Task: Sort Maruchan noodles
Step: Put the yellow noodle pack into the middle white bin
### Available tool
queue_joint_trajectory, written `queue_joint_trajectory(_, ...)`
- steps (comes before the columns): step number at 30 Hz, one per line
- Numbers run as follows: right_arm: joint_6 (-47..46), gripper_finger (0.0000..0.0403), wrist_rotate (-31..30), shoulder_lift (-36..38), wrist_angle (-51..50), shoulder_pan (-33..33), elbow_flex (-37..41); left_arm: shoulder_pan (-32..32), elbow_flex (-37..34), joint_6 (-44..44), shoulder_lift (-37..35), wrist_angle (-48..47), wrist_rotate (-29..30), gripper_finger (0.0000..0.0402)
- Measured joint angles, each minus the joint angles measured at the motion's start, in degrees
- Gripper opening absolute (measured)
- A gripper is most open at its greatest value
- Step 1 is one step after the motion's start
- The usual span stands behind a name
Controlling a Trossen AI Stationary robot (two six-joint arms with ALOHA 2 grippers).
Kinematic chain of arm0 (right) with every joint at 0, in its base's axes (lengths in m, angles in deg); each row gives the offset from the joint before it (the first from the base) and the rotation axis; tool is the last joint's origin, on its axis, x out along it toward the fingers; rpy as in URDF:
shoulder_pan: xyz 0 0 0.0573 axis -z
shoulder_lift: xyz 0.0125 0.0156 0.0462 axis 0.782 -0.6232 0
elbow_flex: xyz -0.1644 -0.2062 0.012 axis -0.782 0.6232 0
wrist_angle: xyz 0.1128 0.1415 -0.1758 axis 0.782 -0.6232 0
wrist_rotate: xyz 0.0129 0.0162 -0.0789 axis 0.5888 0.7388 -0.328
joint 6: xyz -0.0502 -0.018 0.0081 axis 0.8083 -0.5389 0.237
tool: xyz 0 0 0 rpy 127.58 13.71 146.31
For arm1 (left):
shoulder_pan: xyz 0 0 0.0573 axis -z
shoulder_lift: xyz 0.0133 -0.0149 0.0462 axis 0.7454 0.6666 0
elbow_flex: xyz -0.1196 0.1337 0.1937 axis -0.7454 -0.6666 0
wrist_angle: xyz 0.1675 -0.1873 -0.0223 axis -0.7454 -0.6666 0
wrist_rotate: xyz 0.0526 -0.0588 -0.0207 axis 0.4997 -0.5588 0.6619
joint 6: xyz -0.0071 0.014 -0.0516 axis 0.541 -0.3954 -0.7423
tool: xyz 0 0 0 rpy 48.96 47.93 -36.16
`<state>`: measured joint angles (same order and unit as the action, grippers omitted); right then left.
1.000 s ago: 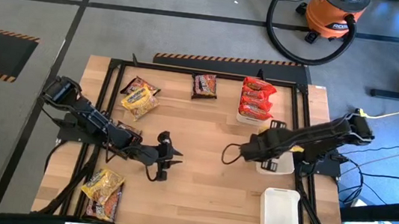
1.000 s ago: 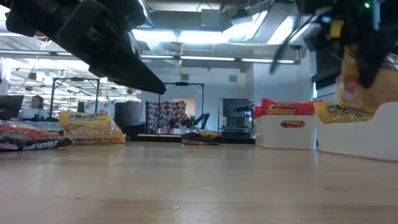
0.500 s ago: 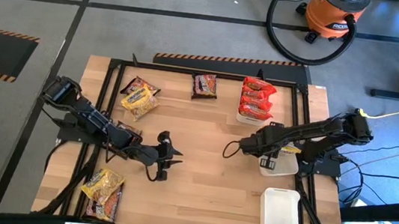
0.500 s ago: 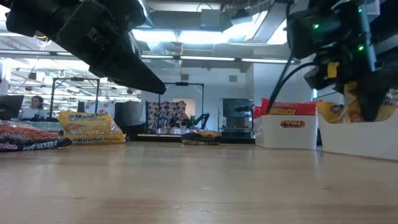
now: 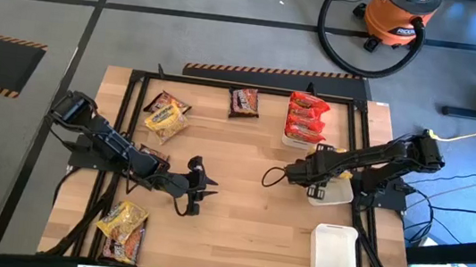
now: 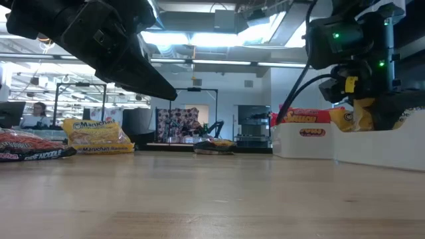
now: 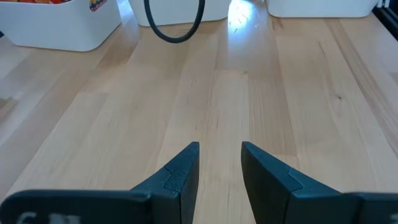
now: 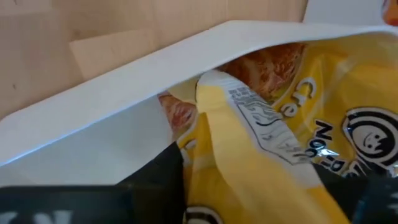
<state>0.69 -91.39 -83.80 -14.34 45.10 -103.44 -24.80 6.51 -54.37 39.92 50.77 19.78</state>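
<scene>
Right gripper (image 8: 261, 186) parted round yellow packet (image 8: 273, 149) — inside white tray (image 8: 99, 124).

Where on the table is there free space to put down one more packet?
Free: the bare wood in the middle of the table, between the left end effector and the right end effector. The empty white tray is also free. Crowded: the tray of red packets and the far-left packets.

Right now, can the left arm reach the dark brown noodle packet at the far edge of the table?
Probably yes. The left claw hangs open and empty over bare wood near the middle of the wooden table. Nothing stands between it and the dark brown shiny plastic noodle packet, which lies alone.
</scene>
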Motion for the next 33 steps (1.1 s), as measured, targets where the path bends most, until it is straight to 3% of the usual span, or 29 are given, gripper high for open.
queue_joint_trajectory(12,-0.5,0.0242,-4.4,0.0,-5.3,0.0,-4.5,0.0,0.0,1.0,0.0,0.0,-2.7,0.0112)
queue_joint_trajectory(18,-0.5,0.0243,-9.0,0.0,-8.4,0.0,-6.5,0.0,0.0,1.0,0.0,0.0,-3.4,0.0112)
queue_joint_trajectory(33,3.7,0.0241,-10.1,0.0,-2.2,0.0,-6.6,0.0,0.0,1.0,0.0,0.0,-3.5,0.0112)
